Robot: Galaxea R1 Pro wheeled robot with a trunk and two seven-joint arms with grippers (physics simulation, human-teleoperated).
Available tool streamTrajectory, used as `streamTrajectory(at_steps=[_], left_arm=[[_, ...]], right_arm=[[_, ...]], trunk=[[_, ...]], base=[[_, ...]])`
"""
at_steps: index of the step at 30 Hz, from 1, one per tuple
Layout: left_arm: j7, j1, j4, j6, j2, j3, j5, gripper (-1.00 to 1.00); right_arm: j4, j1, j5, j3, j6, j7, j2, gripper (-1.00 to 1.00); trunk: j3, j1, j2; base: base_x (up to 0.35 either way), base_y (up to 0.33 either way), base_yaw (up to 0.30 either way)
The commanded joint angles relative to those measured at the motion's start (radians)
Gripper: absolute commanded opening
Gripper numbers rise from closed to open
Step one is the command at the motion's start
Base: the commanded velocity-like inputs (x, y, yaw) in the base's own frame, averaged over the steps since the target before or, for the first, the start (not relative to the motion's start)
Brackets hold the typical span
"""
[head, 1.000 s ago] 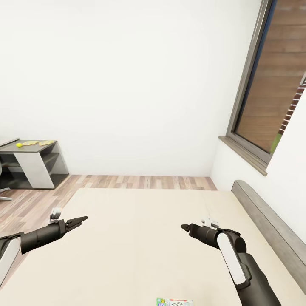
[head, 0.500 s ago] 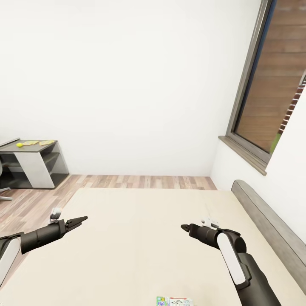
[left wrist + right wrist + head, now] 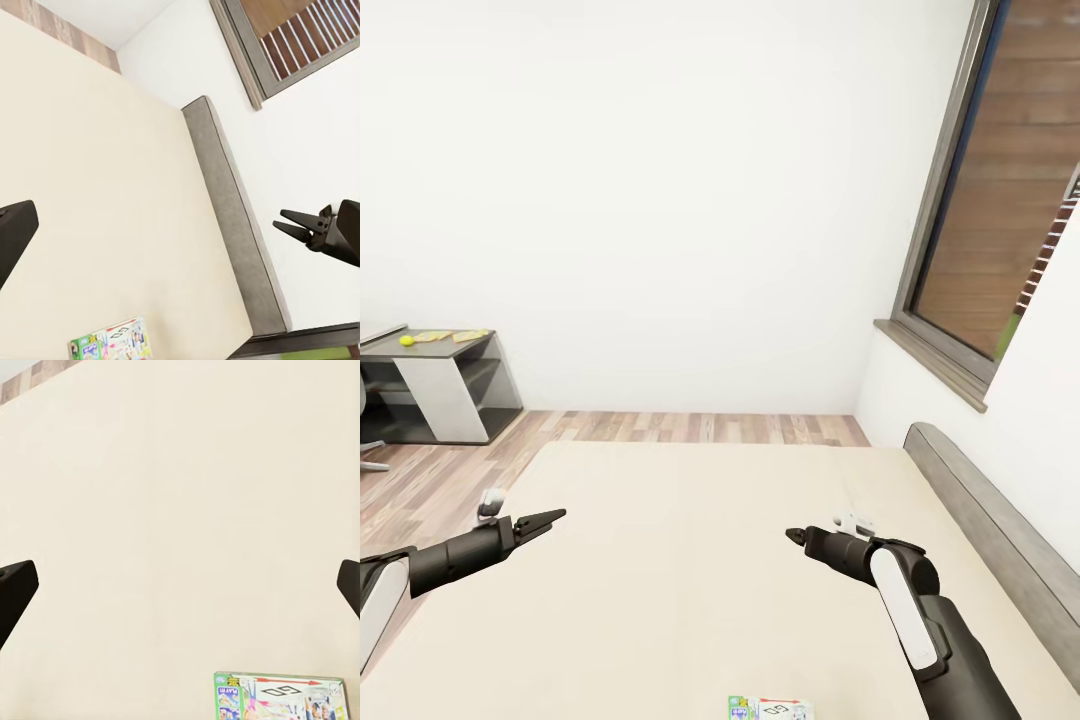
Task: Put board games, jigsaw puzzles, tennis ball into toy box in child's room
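White walls and a plain beige bed point(image 3: 690, 560) filled the frame. Both black grippers, left point(image 3: 550, 519) and right point(image 3: 797, 536), hovered wide open and empty over it. A green-edged printed board game box point(image 3: 770, 709) lay at the bottom edge; the small yellow-green ball point(image 3: 406, 340) sat on the grey desk point(image 3: 440, 385), far left. Probably approaching: next, reach down for the box. Nothing had shifted since a second before.

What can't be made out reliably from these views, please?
- Board game: cut off by the head view's lower edge; also cropped in the right wrist view.
- Jigsaw puzzles and tennis ball on the table: too small for detail.
- Table's left part: cut by the head view's edge.
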Motion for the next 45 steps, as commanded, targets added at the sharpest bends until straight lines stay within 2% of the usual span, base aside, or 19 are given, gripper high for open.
streamTrajectory(at_steps=[1,18,33,38,41,45], left_arm=[[-0.002,-0.001,0.000,0.005,0.000,0.001,0.001,1.00],[-0.002,-0.001,0.000,0.005,0.000,0.001,0.000,1.00],[-0.012,-0.001,-0.001,0.003,0.002,0.002,0.001,1.00],[-0.017,-0.001,-0.001,0.005,0.011,0.014,0.001,1.00],[-0.014,-0.001,-0.001,0.006,0.013,0.039,0.001,1.00],[-0.007,-0.001,-0.001,0.007,0.016,0.053,-0.001,1.00]], right_arm=[[-0.001,-0.001,-0.011,-0.001,0.004,-0.010,0.000,1.00],[0.006,-0.001,-0.010,-0.004,0.000,-0.011,-0.007,1.00],[0.014,-0.002,-0.013,-0.007,-0.001,-0.012,0.001,1.00],[0.094,-0.038,-0.012,-0.009,-0.003,-0.015,0.003,1.00],[0.192,-0.085,-0.010,-0.007,-0.005,-0.026,0.003,1.00],[0.287,-0.128,-0.007,-0.005,-0.006,-0.062,0.004,1.00]], trunk=[[-0.002,0.001,-0.002],[-0.002,0.001,-0.002],[-0.002,0.001,-0.002],[-0.005,0.001,-0.002],[-0.008,0.001,-0.002],[-0.013,0.001,-0.002]], base=[[0.000,0.000,0.000],[0.000,0.000,0.000],[0.000,0.000,0.000],[0.000,0.000,0.000],[0.000,0.000,0.000],[0.000,0.000,0.000]])
